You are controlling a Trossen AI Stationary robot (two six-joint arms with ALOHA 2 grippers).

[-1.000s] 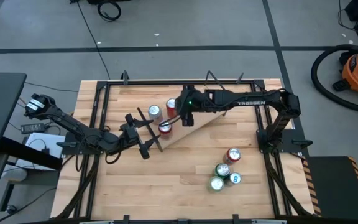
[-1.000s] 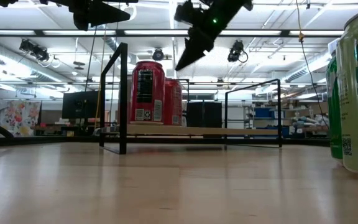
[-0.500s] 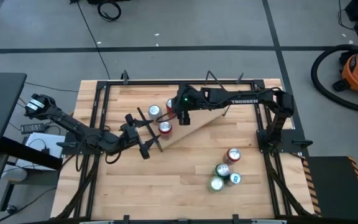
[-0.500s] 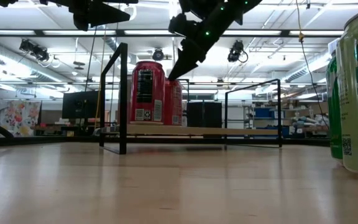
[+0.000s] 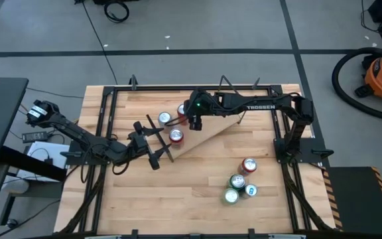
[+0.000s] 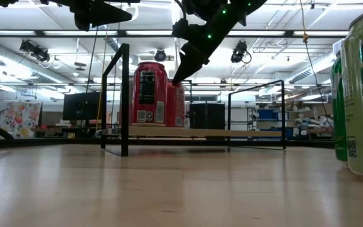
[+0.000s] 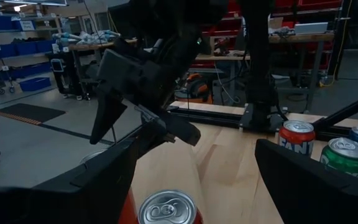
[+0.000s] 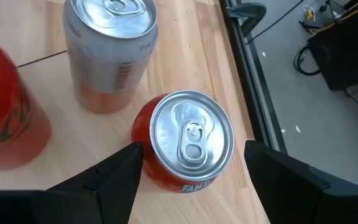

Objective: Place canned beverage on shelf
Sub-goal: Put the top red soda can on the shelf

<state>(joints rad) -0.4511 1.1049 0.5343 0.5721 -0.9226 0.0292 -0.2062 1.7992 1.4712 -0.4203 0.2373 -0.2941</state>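
Can: we see 1 orange can (image 8: 188,146) upright at the shelf (image 5: 207,138) end, beside a silver-topped can (image 8: 109,43) and a red can (image 8: 5,118).
Right gripper (image 8: 191,163): above that can, fingers spread either side of its top, not touching it, holding nothing.
High view: the right gripper hides part of this can; 2 neighbours show.
Low view: 2 red cans overlap on the shelf; contact unclear.
Left gripper (image 5: 156,143): beside the shelf, jaws wide apart, empty.
Spare cans (image 5: 241,180): 4, close together on the table (image 5: 178,199).
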